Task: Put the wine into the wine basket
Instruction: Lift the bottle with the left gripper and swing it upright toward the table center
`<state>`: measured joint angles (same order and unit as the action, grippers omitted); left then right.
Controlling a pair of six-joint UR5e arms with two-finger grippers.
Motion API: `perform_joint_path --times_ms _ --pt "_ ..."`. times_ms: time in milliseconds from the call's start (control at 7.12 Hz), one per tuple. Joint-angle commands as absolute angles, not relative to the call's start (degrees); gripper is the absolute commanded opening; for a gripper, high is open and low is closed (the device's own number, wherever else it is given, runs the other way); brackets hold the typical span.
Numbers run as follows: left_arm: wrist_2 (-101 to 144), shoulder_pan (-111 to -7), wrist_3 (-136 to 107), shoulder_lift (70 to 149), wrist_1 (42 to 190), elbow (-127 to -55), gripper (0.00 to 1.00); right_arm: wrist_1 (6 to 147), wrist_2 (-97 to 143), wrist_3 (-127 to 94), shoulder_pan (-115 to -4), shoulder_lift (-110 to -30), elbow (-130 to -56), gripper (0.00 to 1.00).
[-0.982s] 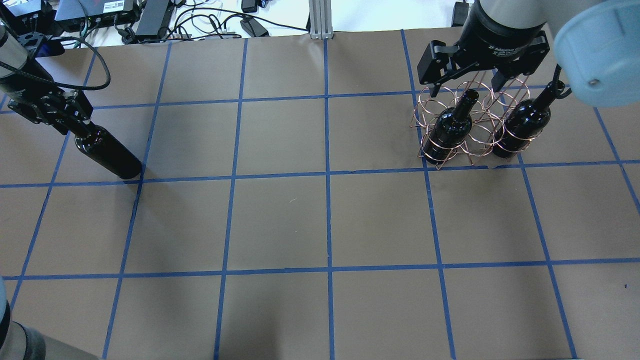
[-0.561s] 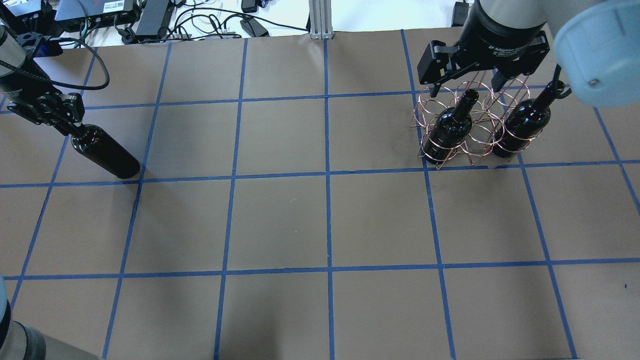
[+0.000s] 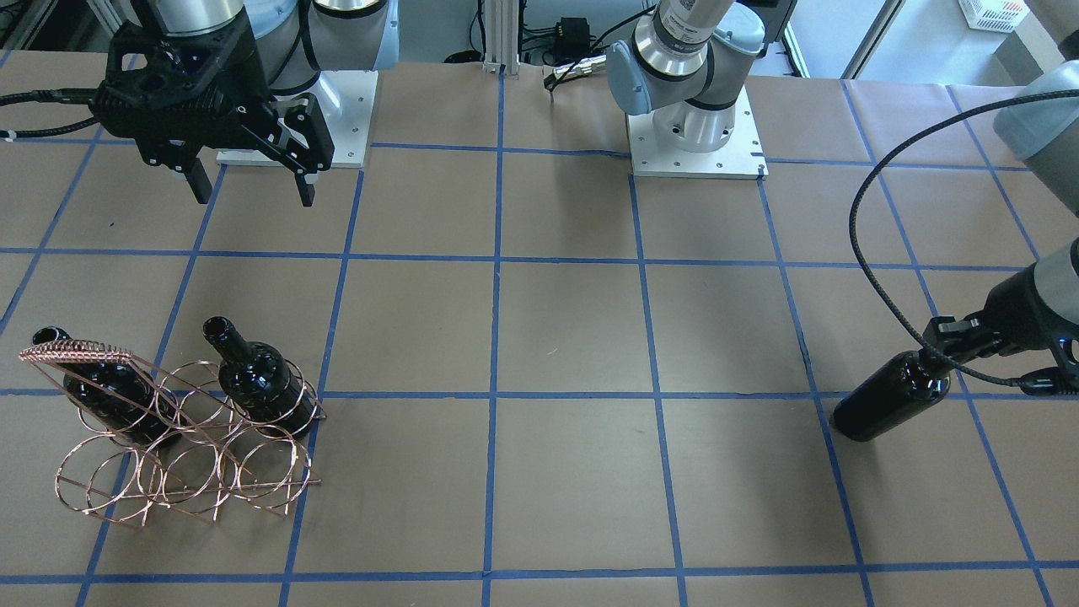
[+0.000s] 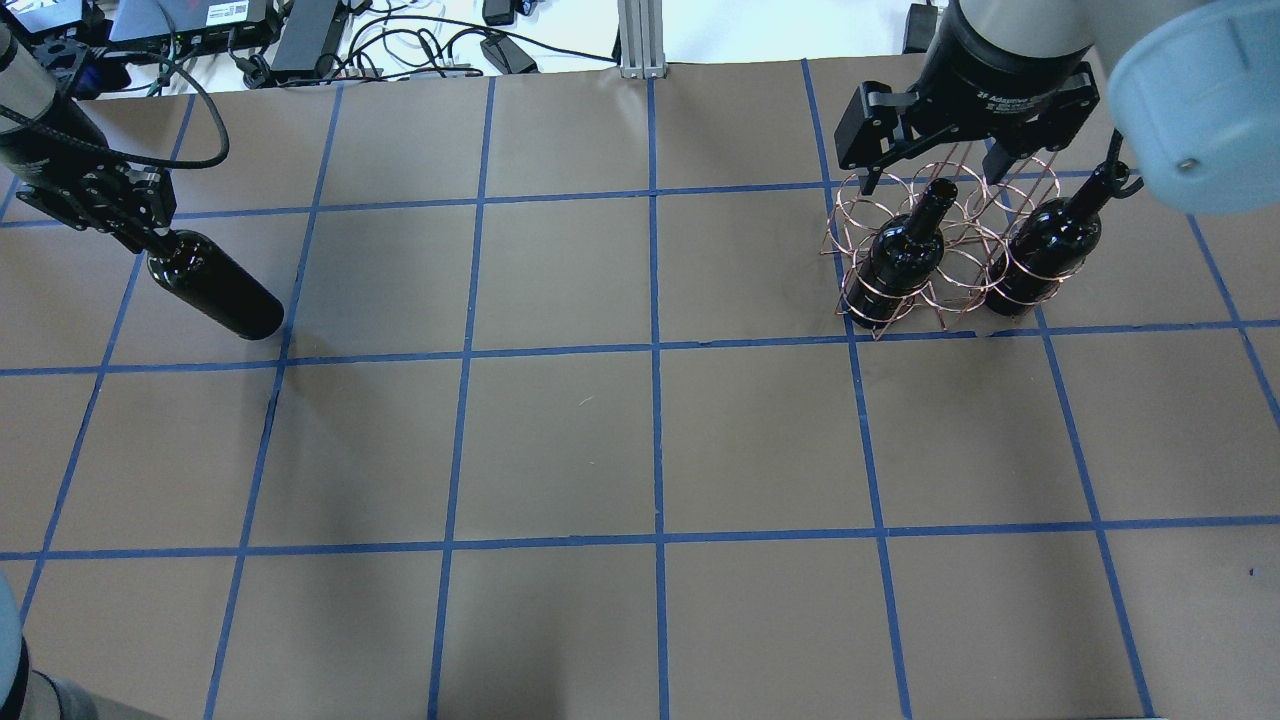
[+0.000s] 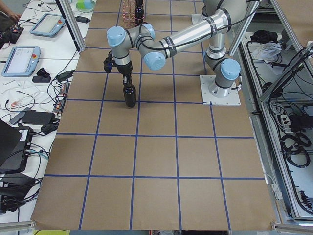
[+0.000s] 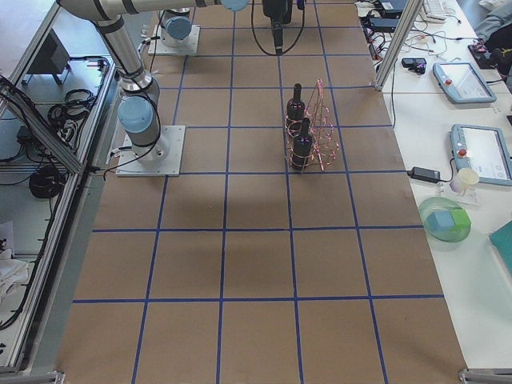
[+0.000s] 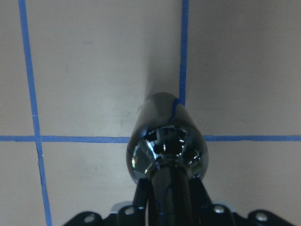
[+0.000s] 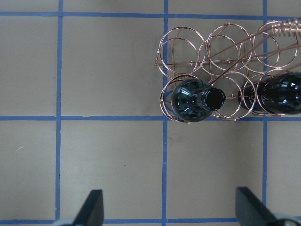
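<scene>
One glossy near-black glass wine bottle (image 4: 215,297): smooth, mirror-like, reflections on its shoulder in the left wrist view. Two more dark glass bottles (image 3: 257,379), same shine. The copper-coloured thin-wire basket (image 3: 181,438): bare shiny metal, handle bar (image 3: 76,350) wrapped in wire coil. The left claw (image 4: 148,238) and right claw (image 3: 254,196): matt black, plastic or coated metal, cannot tell. The bench (image 4: 560,440): matt brown hard top, smooth and flat, blue tape lines (image 4: 655,440). The arm tubes (image 5: 190,34) brushed silver metal, joint caps (image 4: 1190,110) smooth pale blue.
</scene>
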<state>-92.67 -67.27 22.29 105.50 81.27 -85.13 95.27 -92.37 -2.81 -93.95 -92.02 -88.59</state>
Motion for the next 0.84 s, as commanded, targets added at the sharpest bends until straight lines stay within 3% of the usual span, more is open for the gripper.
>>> perform_joint_path --times_ms 0,702 --pt "-92.6 -73.8 13.6 102.3 81.5 -85.1 0.0 95.3 -92.4 -2.8 -94.0 -92.0 -88.6 1.0" --pt "-91.0 -90.6 -5.8 99.2 82.7 -86.1 0.0 95.0 -92.4 -2.8 -94.0 -92.3 -88.6 1.0"
